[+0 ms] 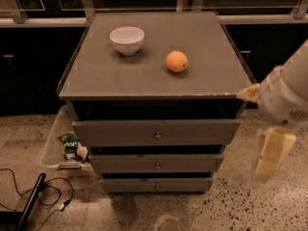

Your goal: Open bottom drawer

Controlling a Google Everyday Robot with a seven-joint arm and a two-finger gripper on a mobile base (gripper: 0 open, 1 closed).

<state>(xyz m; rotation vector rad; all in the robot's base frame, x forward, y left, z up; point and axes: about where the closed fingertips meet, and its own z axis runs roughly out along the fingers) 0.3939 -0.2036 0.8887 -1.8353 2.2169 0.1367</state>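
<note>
The grey cabinet (154,76) has three drawers, all pushed in. The bottom drawer (130,185) is the lowest, with the thinnest and narrowest front and a small round knob (157,187) at its centre. Above it are the mid-sized drawer (125,163) and the widest top drawer (115,131). My gripper (272,150) hangs from the white arm (288,95) to the right of the cabinet, a little above the height of the cabinet top and well apart from the bottom drawer's knob.
A white bowl (127,39) and an orange (176,61) sit on the cabinet top. A clear plastic bin (57,143) with snack packets stands on the floor at the cabinet's left. Black cables (33,196) lie at the lower left. The floor is speckled stone.
</note>
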